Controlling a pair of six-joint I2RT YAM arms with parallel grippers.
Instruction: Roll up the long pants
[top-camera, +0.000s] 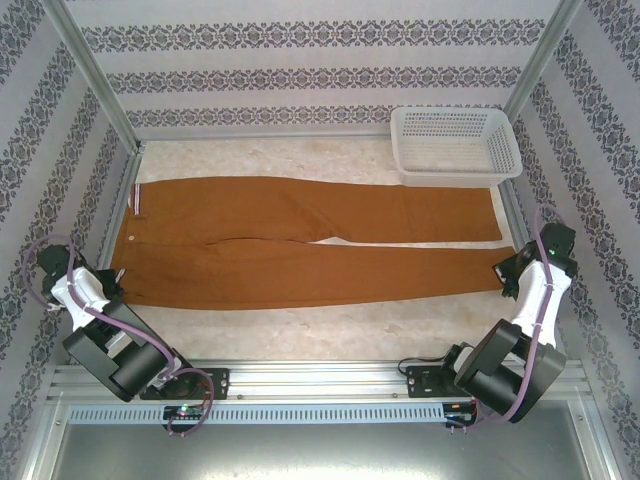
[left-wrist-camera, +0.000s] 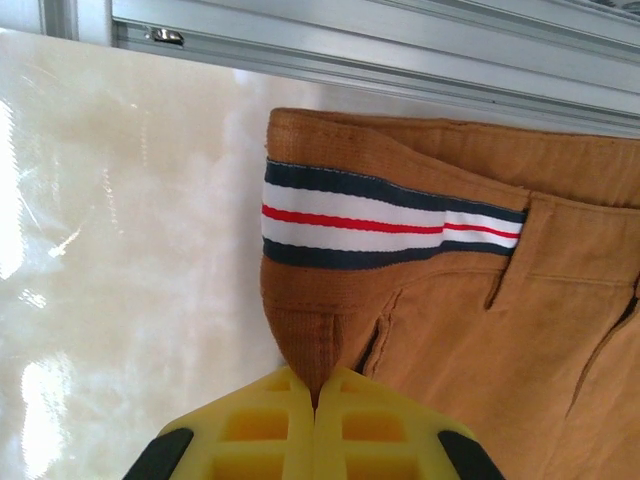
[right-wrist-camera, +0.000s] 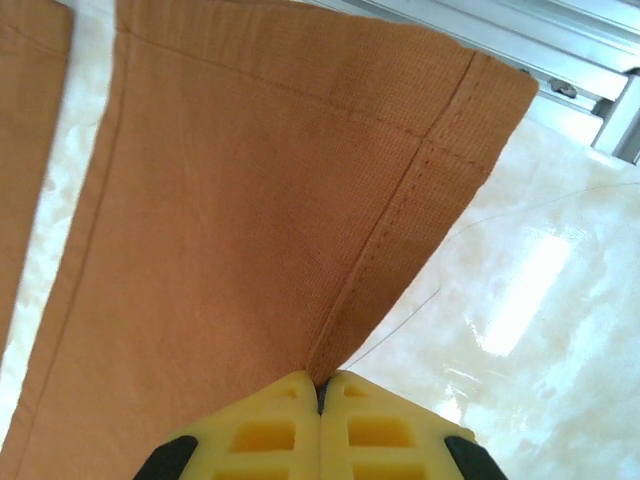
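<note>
- big pale marble-look tabletop (top-camera: 330, 325) inside a metal frame, patterned wallpaper panels on three sides
- the long pants (top-camera: 300, 255), plain rust-brown cloth, are laid out flat across the middle of the top view. Waist is out at 9 o'clock and both hems at 3 o'clock. The legs run side by side with a thin sliver of tabletop showing between them
- white plastic mesh basket (top-camera: 455, 172) sits up at about 1 o'clock, near edge touching or slightly over the far leg, can't really tell which
- left claw (left-wrist-camera: 315, 385) is at roughly 8 o'clock. Its yellow fingers are squeezed together on the near corner of the waistband, and the cloth pulls up into a little peak between them
- right claw (right-wrist-camera: 321, 383) is at about 4 o'clock, pinched tight on the near leg's hem corner in the same way
- small navy, white and red striped ribbon (left-wrist-camera: 390, 228) runs along the waistband, seen from the left wrist
</note>
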